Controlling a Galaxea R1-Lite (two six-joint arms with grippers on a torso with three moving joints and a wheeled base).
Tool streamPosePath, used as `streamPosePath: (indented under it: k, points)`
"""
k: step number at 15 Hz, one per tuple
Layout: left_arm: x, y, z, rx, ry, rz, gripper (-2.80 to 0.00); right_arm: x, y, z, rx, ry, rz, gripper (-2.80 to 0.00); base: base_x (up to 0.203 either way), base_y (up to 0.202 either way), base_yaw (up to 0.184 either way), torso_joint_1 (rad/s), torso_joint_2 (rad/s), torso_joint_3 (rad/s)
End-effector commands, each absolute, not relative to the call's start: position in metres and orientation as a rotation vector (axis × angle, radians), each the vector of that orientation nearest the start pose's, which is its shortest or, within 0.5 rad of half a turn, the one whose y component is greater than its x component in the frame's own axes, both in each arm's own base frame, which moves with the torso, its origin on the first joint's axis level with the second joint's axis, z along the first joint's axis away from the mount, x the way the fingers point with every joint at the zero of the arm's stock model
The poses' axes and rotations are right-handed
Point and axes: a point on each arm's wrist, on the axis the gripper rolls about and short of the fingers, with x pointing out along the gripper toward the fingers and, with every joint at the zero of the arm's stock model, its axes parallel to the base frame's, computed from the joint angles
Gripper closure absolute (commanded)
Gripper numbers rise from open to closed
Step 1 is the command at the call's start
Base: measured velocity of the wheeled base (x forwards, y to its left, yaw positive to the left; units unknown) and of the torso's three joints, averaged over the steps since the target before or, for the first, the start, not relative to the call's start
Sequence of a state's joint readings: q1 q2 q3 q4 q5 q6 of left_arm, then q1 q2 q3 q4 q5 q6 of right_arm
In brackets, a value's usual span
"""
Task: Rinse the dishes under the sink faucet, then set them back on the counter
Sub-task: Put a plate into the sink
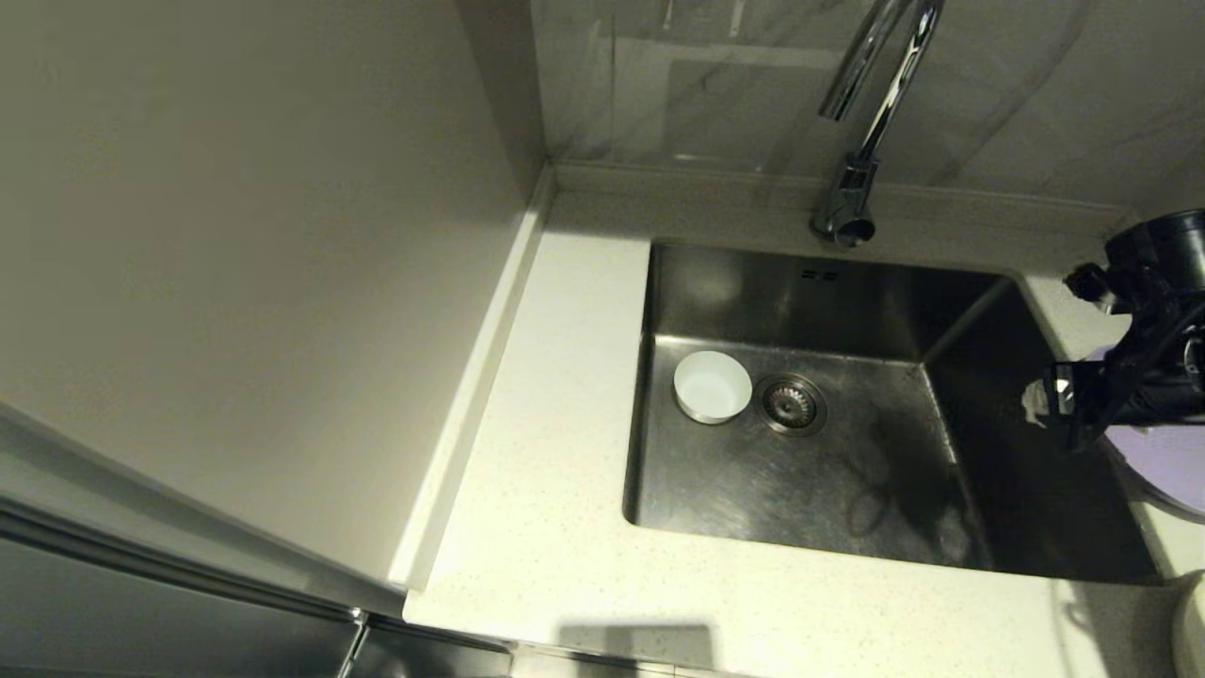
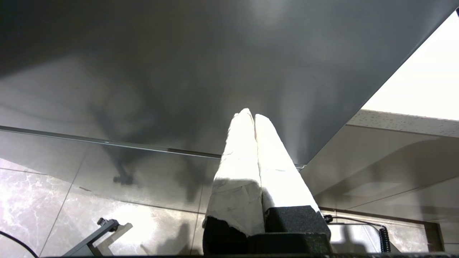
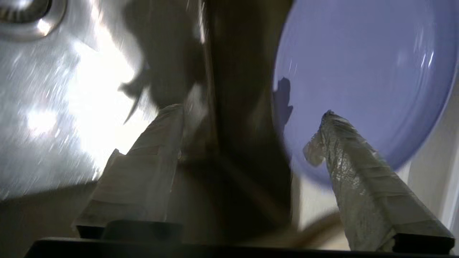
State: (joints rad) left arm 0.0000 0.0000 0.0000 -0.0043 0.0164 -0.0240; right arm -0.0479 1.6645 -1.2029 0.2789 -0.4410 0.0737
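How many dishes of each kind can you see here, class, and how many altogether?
Bowl: 1, white, in the sink
Plates: 2, lilac and cream, each partly in view on the counter
Total: 3

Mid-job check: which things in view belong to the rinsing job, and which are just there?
Job:
small white bowl in steel sink
lilac plate on speckled counter
cream plate's edge
chrome faucet
open right gripper

Just there:
marbled wall tile
left gripper, parked, shut
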Motion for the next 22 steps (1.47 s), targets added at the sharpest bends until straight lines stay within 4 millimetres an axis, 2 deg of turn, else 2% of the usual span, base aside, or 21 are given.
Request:
streamPosePath:
  k: [1, 3, 7, 10, 11, 22]
  points:
    - [-0.023, 0.000, 0.076, -0.025, -0.006, 0.017, 0.00, 0.312, -0.034, 0.209, -0.114, 0.696, -0.506, -2.80, 0.000, 0.000, 0.000, 0.000, 0.00, 0.000]
    - [-0.023, 0.000, 0.076, -0.025, -0.006, 0.017, 0.00, 0.319, -0.045, 0.207, -0.131, 0.668, -0.525, -2.80, 0.000, 0.000, 0.000, 0.000, 0.00, 0.000]
    - [-0.023, 0.000, 0.076, -0.025, -0.006, 0.017, 0.00, 0.322, -0.060, 0.203, -0.146, 0.678, -0.558, -2.80, 0.000, 0.000, 0.000, 0.000, 0.00, 0.000]
    - [-0.023, 0.000, 0.076, -0.025, -0.006, 0.017, 0.00, 0.320, -0.062, 0.201, -0.145, 0.687, -0.565, -2.80, 0.000, 0.000, 0.000, 0.000, 0.00, 0.000]
    - [-0.023, 0.000, 0.076, -0.025, -0.006, 0.017, 0.00, 0.320, -0.062, 0.200, -0.145, 0.690, -0.565, 0.00, 0.000, 0.000, 0.000, 0.000, 0.00, 0.000]
    - [-0.023, 0.000, 0.076, -0.025, -0.006, 0.017, 0.00, 0.313, -0.060, 0.203, -0.146, 0.684, -0.562, 0.00, 0.000, 0.000, 0.000, 0.000, 0.00, 0.000]
